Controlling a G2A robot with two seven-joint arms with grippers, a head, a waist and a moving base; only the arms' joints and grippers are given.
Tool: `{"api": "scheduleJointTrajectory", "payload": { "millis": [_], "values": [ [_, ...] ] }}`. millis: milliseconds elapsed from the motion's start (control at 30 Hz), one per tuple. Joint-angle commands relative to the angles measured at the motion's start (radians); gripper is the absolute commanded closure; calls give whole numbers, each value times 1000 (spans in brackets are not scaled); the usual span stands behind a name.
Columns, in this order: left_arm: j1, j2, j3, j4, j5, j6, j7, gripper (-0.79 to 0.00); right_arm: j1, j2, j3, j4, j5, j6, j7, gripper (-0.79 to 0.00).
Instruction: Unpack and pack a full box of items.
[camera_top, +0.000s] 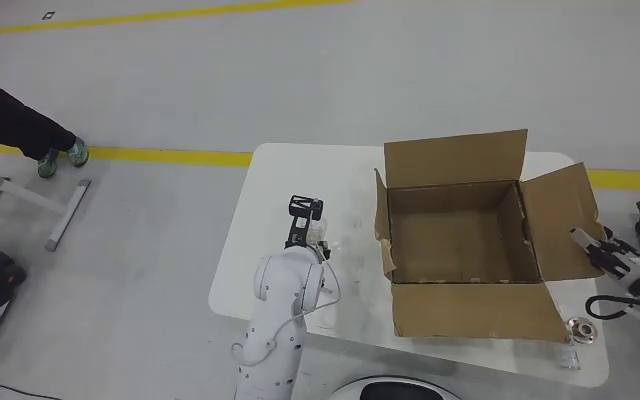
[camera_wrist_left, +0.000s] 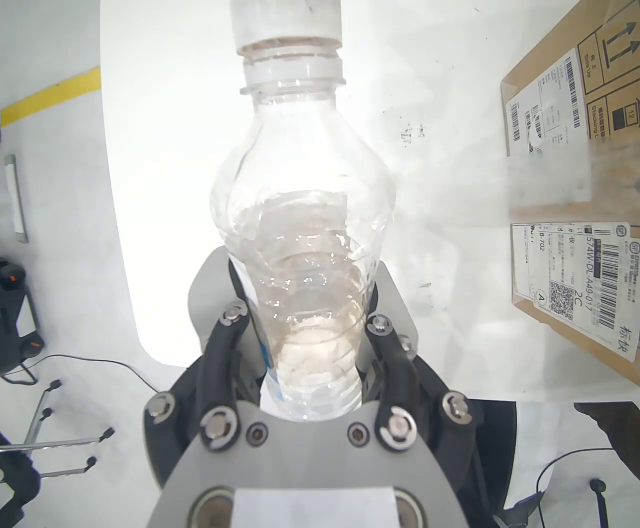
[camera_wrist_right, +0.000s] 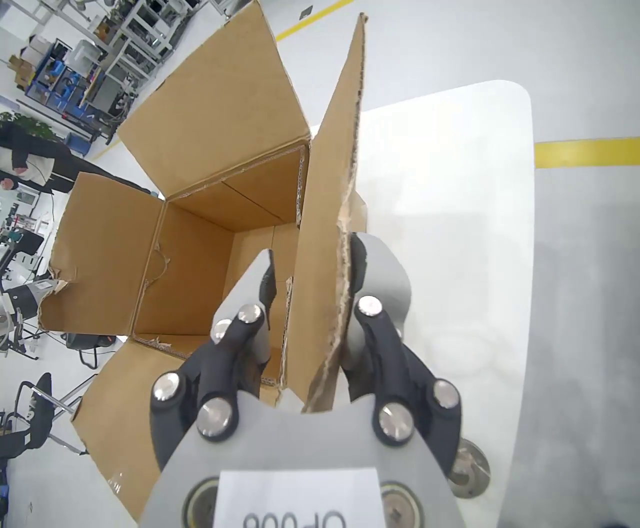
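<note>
Box: an open cardboard box (camera_top: 455, 200) stands on the right half of the white table (camera_top: 290, 170), all 4 flaps folded outward and its bare brown floor showing.
Bottle: a clear plastic bottle (camera_wrist_left: 300, 200) with a white cap (camera_wrist_left: 287, 20) hangs over the left part of the table, well apart from the box.
Left gripper: the left gripper (camera_wrist_left: 302, 300) is closed on the bottle's lower end, 1 finger pressed to each side, and the cap end points away from the wrist.
Right gripper: the right gripper (camera_wrist_right: 320, 270) sits at the box's right flap (camera_wrist_right: 325, 200) with its jaws parted. The torn flap edge runs between them. 1 finger touches that edge, and a gap shows between the other finger and the cardboard.
Print on the box: 2 white shipping labels (camera_wrist_left: 575, 270) with barcodes and a square code are stuck on an outer wall, beside printed handling symbols (camera_wrist_left: 615, 45) with arrows.
Print on the right wrist: a white sticker (camera_wrist_right: 295, 500) carries dark characters cut off by the frame edge.
Elsewhere: a small round metal disc (camera_top: 580, 330) lies on the table near the box's front right corner, and a yellow floor line (camera_top: 170, 156) runs behind the table.
</note>
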Motion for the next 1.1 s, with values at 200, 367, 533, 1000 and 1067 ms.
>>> {"api": "scheduleJointTrajectory", "payload": {
  "millis": [200, 367, 533, 1000, 1067],
  "values": [
    [11, 1, -2, -11, -8, -3, 39, 0, -6, -1, -20, 1, 4, 4, -11, 0],
    [-7, -1, -2, -96, -49, 9, 46, 0, -25, -3, -62, -7, 79, 55, 15, 0],
    [-82, -5, 10, -177, -68, -6, 8, 0, -59, -5, -108, -54, 70, 78, 2, 0],
    [-281, -37, 116, -121, -402, 25, -28, 0, -100, -5, -173, -133, 27, 126, -53, 0],
    [-291, -44, 134, -82, -472, 46, -29, 0, -102, -4, -171, -138, 28, 128, -55, 0]
  ]
}}
